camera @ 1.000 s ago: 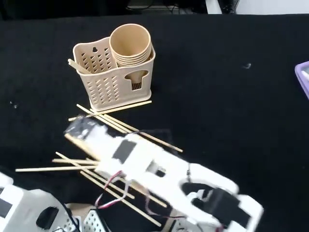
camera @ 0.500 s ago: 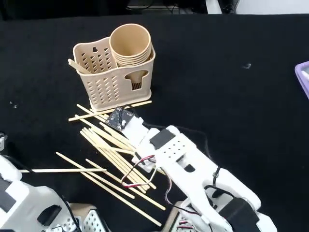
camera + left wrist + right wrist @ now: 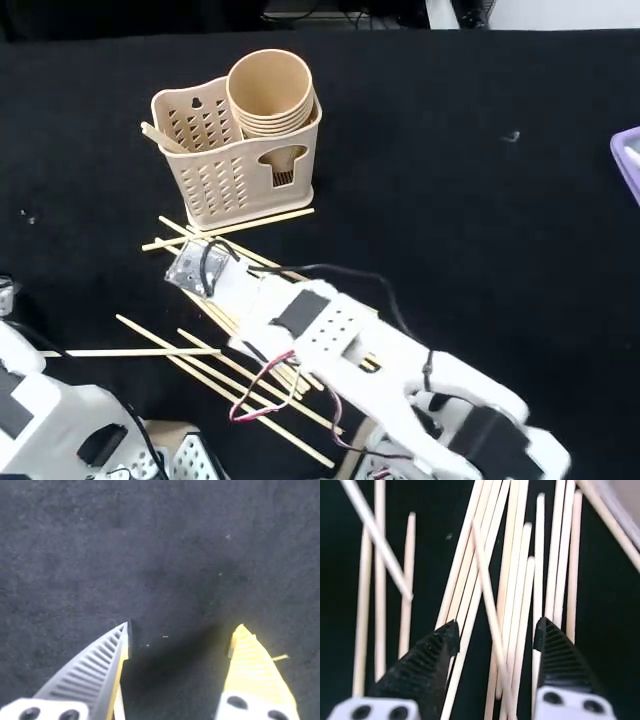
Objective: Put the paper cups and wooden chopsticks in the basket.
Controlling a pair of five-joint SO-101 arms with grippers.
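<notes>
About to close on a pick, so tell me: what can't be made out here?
- High view: white right arm covers part of the loose pale wooden chopsticks; count unknown.
- Right wrist view: chopsticks under the right hand run off the picture's edges.
- High view: purple object cut by the edge.

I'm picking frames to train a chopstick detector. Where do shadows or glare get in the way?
High view: even light, no glare; the wooden chopsticks stand pale on the black table, the right arm covering some. Left wrist view: the open left gripper throws a dark shadow on the table. Right wrist view: chopsticks brightly lit within the open right gripper.
</notes>
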